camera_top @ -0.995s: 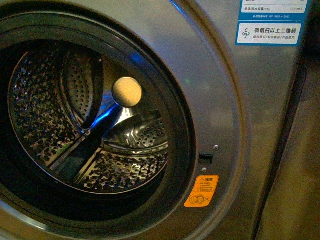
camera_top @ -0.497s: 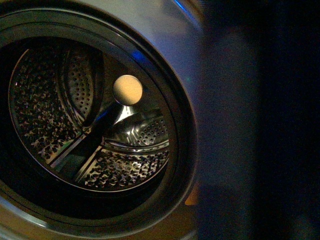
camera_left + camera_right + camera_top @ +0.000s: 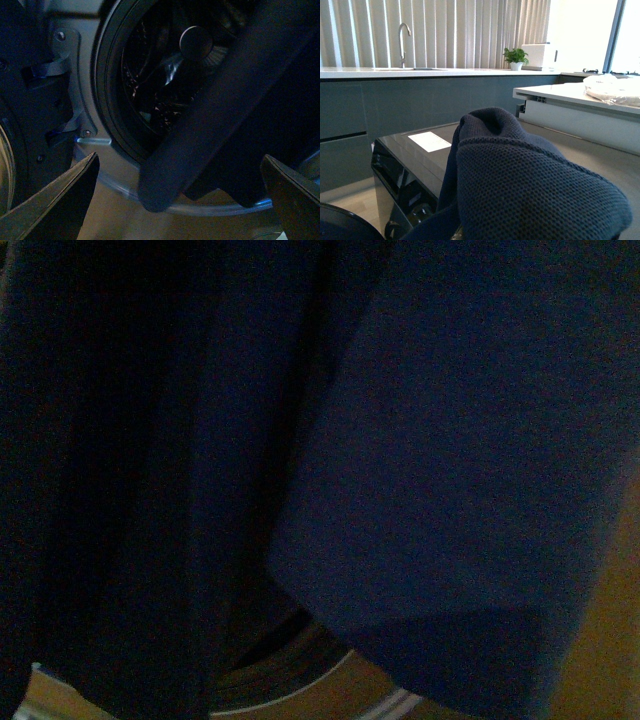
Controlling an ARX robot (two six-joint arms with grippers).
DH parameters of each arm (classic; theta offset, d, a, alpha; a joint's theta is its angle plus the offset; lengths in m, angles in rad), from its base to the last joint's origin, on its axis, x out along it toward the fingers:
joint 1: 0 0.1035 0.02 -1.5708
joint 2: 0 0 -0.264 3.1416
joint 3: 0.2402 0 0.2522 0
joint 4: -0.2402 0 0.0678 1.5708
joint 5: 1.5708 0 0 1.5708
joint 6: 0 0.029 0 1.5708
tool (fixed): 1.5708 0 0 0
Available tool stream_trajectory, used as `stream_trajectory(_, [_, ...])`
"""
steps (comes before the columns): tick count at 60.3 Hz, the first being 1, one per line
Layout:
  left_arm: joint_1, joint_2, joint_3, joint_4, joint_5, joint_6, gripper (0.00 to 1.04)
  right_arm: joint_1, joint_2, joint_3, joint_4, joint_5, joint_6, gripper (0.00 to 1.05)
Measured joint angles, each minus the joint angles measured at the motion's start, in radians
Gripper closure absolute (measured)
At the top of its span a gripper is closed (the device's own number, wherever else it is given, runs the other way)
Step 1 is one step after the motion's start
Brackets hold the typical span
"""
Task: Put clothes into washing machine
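The dark navy clothes (image 3: 450, 470) hang close in front of the front camera and fill almost the whole view. Only a strip of the washing machine (image 3: 300, 675), its port rim, shows below the fabric. In the left wrist view the clothes (image 3: 230, 110) drape slantwise across the round port, with the drum's round knob (image 3: 196, 42) showing behind. My left gripper (image 3: 180, 200) is open below the hanging fabric, and its dark fingers (image 3: 65, 197) stand wide apart. In the right wrist view the knitted clothes (image 3: 530, 185) bunch over my right gripper, which is shut on them with its fingers hidden.
The machine's door hinge bracket (image 3: 62, 75) sits beside the port. The right wrist view shows a dark glossy appliance top (image 3: 405, 150) with a white label, a kitchen counter with a tap (image 3: 402, 35), a potted plant (image 3: 516, 56) and a white worktop (image 3: 560, 92).
The clothes have swung in from the right across the front view. They now cover the drum opening, the stickers and the knob that showed plainly a second ago.
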Motion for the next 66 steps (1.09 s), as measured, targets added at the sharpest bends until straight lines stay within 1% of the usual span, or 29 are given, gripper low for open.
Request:
stream_trajectory(41, [0.000,0.000,0.000,0.000,0.000,0.000,0.07,0.000,0.000,0.000,0.000,0.001,0.000,1.01])
stream_trajectory(43, [0.019,0.010,0.000,0.012,0.064,-0.033,0.07,0.000,0.000,0.000,0.000,0.001,0.000,1.01])
stream_trajectory(45, [0.079,0.052,0.001,0.070,0.244,-0.111,0.07,-0.001,0.000,0.000,0.000,0.002,0.000,1.01])
stream_trajectory(46, [0.095,0.067,0.001,0.087,0.287,-0.132,0.07,-0.001,0.000,0.000,0.000,0.002,0.000,1.01])
stream_trajectory(48, [0.153,0.136,0.003,0.156,0.441,-0.212,0.07,-0.001,0.000,0.000,0.000,0.002,0.000,1.01])
stream_trajectory(49, [0.166,0.155,0.003,0.173,0.475,-0.222,0.07,-0.001,0.000,0.000,0.000,0.002,0.000,1.01])
stream_trajectory(50, [0.188,0.195,0.006,0.206,0.533,-0.265,0.07,0.000,0.000,0.000,0.000,0.000,0.000,1.01])
stream_trajectory(51, [0.198,0.215,0.008,0.222,0.558,-0.278,0.07,0.000,0.000,0.000,0.000,0.000,0.000,1.01])
stream_trajectory(52, [0.212,0.256,0.015,0.252,0.603,-0.298,0.07,-0.001,0.000,0.000,0.000,0.001,0.000,1.01])
stream_trajectory(55, [0.238,0.360,0.042,0.328,0.698,-0.334,0.07,-0.001,0.000,0.000,0.000,0.002,0.000,1.01])
stream_trajectory(58, [0.261,0.473,0.092,0.414,0.769,-0.368,0.07,-0.001,0.000,0.000,0.000,0.002,0.000,1.01])
stream_trajectory(62, [0.283,0.621,0.183,0.531,0.826,-0.394,0.07,-0.001,0.000,0.000,0.000,0.002,0.000,1.01])
stream_trajectory(66, [0.288,0.743,0.269,0.627,0.867,-0.418,0.07,-0.001,0.000,0.000,0.000,0.002,0.000,1.01])
